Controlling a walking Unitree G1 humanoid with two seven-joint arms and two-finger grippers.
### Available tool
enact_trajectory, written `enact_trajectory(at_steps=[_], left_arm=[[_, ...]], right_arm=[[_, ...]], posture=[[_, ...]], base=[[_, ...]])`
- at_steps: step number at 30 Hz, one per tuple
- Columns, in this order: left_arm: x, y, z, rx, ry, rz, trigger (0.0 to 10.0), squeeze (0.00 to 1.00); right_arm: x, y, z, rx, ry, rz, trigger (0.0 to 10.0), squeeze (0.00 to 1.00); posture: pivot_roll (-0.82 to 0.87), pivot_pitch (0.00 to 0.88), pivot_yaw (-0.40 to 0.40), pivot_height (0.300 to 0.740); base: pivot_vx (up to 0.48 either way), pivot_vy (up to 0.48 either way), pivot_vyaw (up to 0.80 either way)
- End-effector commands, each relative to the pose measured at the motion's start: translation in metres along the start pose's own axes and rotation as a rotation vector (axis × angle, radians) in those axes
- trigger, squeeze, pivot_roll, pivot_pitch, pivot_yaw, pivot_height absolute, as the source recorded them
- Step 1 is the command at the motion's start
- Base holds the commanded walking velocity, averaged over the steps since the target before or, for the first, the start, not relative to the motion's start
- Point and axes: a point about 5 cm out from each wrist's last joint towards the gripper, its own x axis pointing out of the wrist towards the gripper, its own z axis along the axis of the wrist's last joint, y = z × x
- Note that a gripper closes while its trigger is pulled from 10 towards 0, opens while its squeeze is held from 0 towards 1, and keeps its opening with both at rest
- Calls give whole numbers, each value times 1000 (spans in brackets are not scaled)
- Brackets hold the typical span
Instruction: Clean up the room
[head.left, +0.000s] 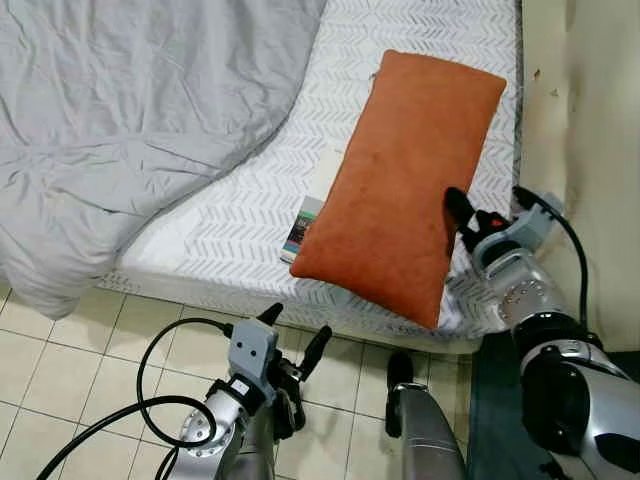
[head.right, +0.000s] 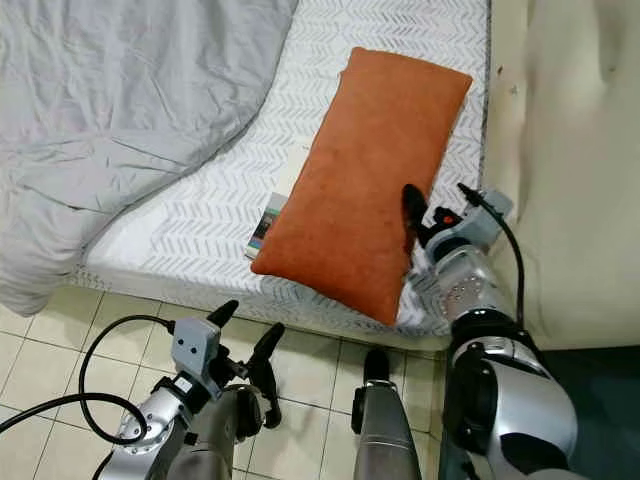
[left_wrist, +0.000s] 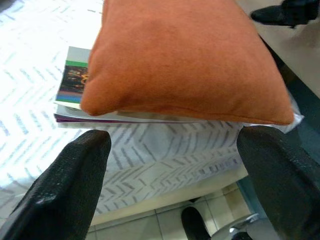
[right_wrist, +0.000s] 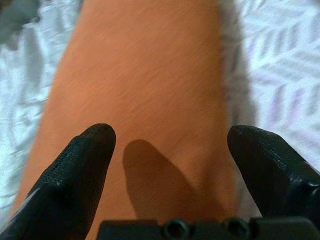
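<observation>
Bedroom corner, tiled floor (head.left: 60, 350) of pale square tiles; one mattress (head.left: 230, 215) is recorded, covered in a white sheet with a grey chevron pattern. One grey duvet (head.left: 120, 110), crumpled and soft, is heaped on the mattress beside the pillow, one edge hanging toward the floor. One rust-orange pillow (head.left: 405, 180), long, rectangular and of a suede-like nap, is laid diagonally on the mattress near the cream wall (head.left: 590, 150). One flat booklet or magazine (left_wrist: 72, 82) is tucked partly under the pillow's lower corner; a green band and a dark picture are seen on its cover, but no writing can be read.

Right gripper (right_wrist: 170, 165): fingers spread apart, held at the middle of the pillow's right long edge, nothing grasped. Left gripper (head.left: 293, 335): fingers likewise parted, held above mattress height in front of the mattress edge, nothing held.
</observation>
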Motion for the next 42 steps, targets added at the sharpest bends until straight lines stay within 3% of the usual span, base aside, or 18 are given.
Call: enact_trajectory(at_steps=[1,5,7,14,21,23,25,31,42], left_arm=[[-9,-3,-6,-9,32,9,10000,0],[-12,-3,-7,-11,39,12,10000,0],[-14,-6,-12,-17,64,10,10000,0],[-13,-8,-14,-23,79,7,10000,0],[-11,-6,-13,-21,81,15,10000,0],[-10,-8,-12,-25,74,6,10000,0],[-10,-14,-7,-76,30,-36,10000,0],[-5,-15,-10,-11,26,-46,10000,0],[-1,-12,-7,-33,10,-11,10000,0]], right_arm=[[-3,-4,-4,31,14,10,10000,0],[-3,-2,-4,61,23,53,10000,0],[-6,-1,-17,38,104,105,10000,0],[-11,-3,-38,5,203,103,10000,0],[-19,-1,-73,-19,345,75,9765,0],[-20,0,-78,-35,364,59,0,0],[-18,5,-81,-37,375,84,0,0],[-17,5,-78,-50,364,71,0,0],[-11,0,-54,-80,267,36,0,0]], posture=[[-62,494,18,740],[-63,493,16,740],[-65,492,14,740],[-69,492,15,740],[-66,498,20,740],[-65,499,21,740],[-61,498,20,740],[-71,498,13,740],[-72,496,18,740]], base=[[0,0,0],[0,0,0],[0,0,0],[0,0,0],[0,0,0],[0,0,0],[0,0,0],[0,0,0],[0,0,0]])
